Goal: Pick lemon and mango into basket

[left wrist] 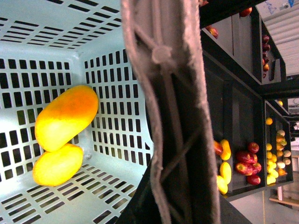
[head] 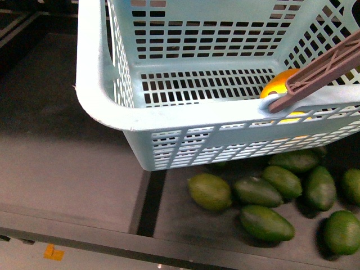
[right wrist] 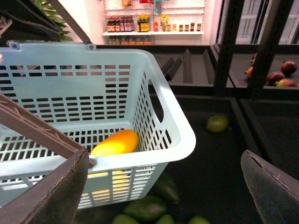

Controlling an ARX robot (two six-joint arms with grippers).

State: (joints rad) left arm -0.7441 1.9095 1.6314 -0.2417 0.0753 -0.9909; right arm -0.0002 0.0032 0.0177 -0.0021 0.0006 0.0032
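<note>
From the front view I see the basket (head: 169,121) held over a dark desk (head: 62,169), green fruits (head: 264,194) lying below it, and only a slice of yellow-orange fruit inside by the brown handle (head: 323,67); neither arm shows. My left wrist view looks into the basket: the longer mango (left wrist: 67,116) lies touching the plumper lemon (left wrist: 57,164) in one corner, so I judge both picks done. The handle crosses close to that camera, but I cannot tell whether the left fingers grip it. My right wrist view shows the right fingers (right wrist: 51,193) spread wide, empty, beside the basket.
</note>
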